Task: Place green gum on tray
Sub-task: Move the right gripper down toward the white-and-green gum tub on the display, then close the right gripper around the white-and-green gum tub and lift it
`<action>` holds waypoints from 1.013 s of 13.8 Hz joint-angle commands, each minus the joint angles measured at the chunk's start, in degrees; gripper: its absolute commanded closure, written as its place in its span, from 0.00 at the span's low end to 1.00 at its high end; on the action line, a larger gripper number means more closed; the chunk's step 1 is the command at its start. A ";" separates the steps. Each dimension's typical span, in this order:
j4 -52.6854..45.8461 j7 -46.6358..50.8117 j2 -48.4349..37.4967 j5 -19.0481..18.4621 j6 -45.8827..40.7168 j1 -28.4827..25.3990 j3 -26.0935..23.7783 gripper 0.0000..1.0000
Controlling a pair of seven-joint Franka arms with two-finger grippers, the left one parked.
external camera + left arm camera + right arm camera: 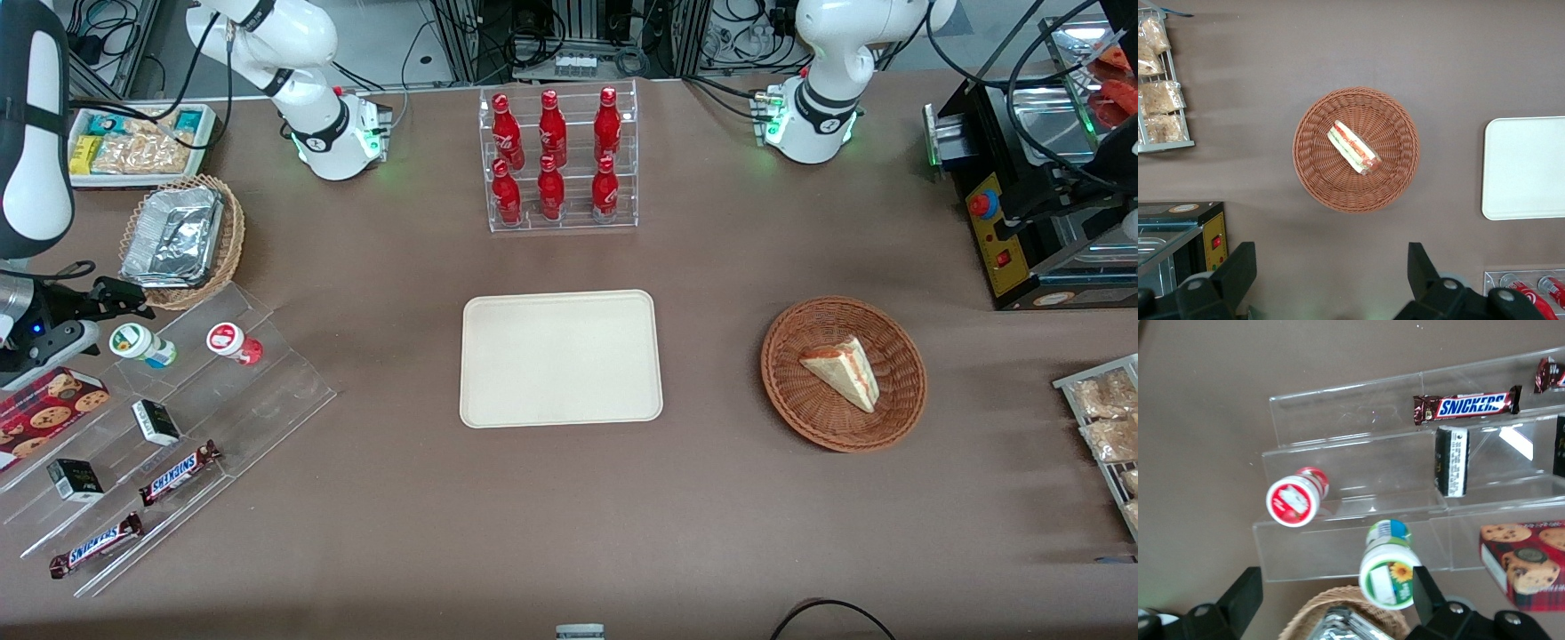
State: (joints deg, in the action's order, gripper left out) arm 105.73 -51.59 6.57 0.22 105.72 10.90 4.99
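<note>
A clear stepped rack [222, 400] at the working arm's end of the surface [569, 498] holds a red-lidded bottle [233, 342], two Snickers bars [178, 473], two small dark boxes [156, 421] and a cookie box [49, 402]. Just beside it, farther from the front camera, a wicker basket [233, 240] carries a foil pan [173, 236]. A clear stand [562, 160] holds six red cola bottles [551, 129]. Toward the parked arm's end, a round basket [800, 391] contains a sandwich wedge [840, 372].
</note>
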 commanded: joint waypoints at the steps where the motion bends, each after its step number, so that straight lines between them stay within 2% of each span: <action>1: 3.78 -5.26 -1.29 -1.63 4.57 1.14 -0.33 0.00; 5: 5.89 -11.42 -1.38 -1.63 8.27 2.64 -0.24 0.00; 14: 14.32 -13.28 -4.72 -2.50 18.02 3.52 -0.07 0.00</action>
State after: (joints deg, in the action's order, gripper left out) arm 116.61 -64.32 4.18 -0.42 120.77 13.93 5.02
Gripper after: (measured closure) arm 0.000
